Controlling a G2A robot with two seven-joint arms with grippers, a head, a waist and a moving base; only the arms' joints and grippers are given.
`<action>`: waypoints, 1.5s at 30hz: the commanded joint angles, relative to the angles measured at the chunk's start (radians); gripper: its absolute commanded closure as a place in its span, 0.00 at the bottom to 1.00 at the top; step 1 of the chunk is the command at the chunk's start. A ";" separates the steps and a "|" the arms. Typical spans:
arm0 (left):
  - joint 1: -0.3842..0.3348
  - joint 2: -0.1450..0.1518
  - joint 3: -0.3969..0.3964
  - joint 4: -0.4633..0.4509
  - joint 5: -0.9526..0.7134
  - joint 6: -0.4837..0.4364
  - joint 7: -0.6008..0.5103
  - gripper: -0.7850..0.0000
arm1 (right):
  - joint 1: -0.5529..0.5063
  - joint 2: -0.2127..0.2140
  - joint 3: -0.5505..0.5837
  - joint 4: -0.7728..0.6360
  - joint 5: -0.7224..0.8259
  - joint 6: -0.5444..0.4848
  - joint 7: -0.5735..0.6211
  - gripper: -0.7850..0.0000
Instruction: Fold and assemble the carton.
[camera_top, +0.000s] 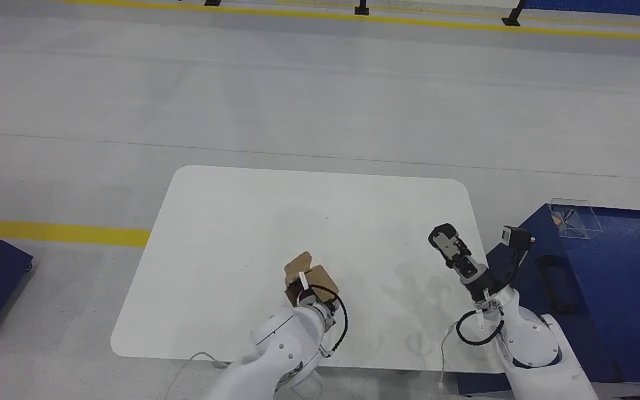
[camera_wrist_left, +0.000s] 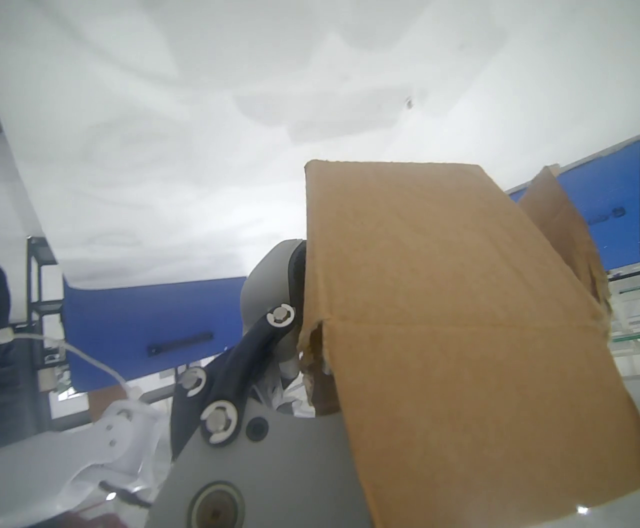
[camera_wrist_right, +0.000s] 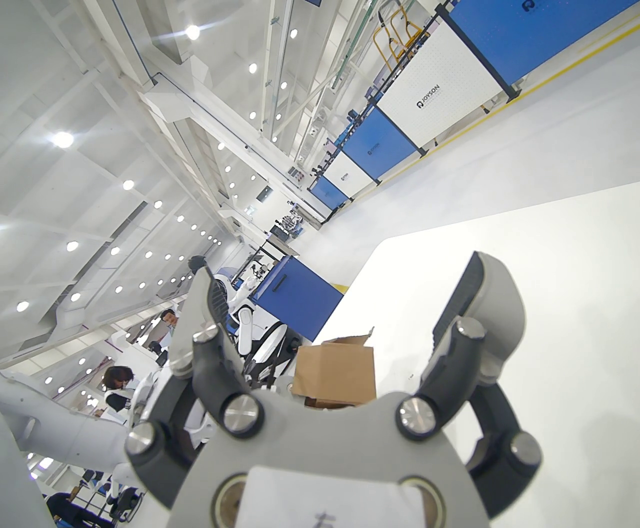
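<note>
A small brown carton (camera_top: 308, 273) sits near the table's front edge, and my left gripper (camera_top: 303, 287) is shut on it from above and the front. In the left wrist view the carton (camera_wrist_left: 450, 325) looms close, one wall folded up and a loose flap (camera_wrist_left: 565, 225) standing at its far side. One finger (camera_wrist_left: 272, 300) presses against the wall; the other is hidden behind the cardboard. My right gripper (camera_top: 452, 250) hovers open over the table's right part, well apart from the carton. Across the table in its own view, the carton (camera_wrist_right: 335, 375) shows between the open fingers of the right gripper (camera_wrist_right: 340, 290).
The white table (camera_top: 300, 210) has rounded corners. A blue cabinet (camera_top: 590, 270) stands beside its right edge with a clear plastic box (camera_top: 572, 217) on top. Another blue object (camera_top: 10, 272) sits off the left side.
</note>
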 joint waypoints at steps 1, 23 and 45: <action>-0.004 -0.008 0.015 0.024 0.009 -0.020 0.021 1.00 | 0.000 0.000 0.000 0.000 0.000 0.000 0.000 0.00; -0.055 -0.085 0.124 0.132 0.120 -0.050 0.002 0.00 | 0.000 0.000 0.000 0.000 0.000 0.000 0.000 0.00; 0.210 0.038 -0.081 -0.317 0.534 0.408 -0.437 0.00 | 0.000 0.000 0.000 0.000 0.000 0.000 0.000 0.00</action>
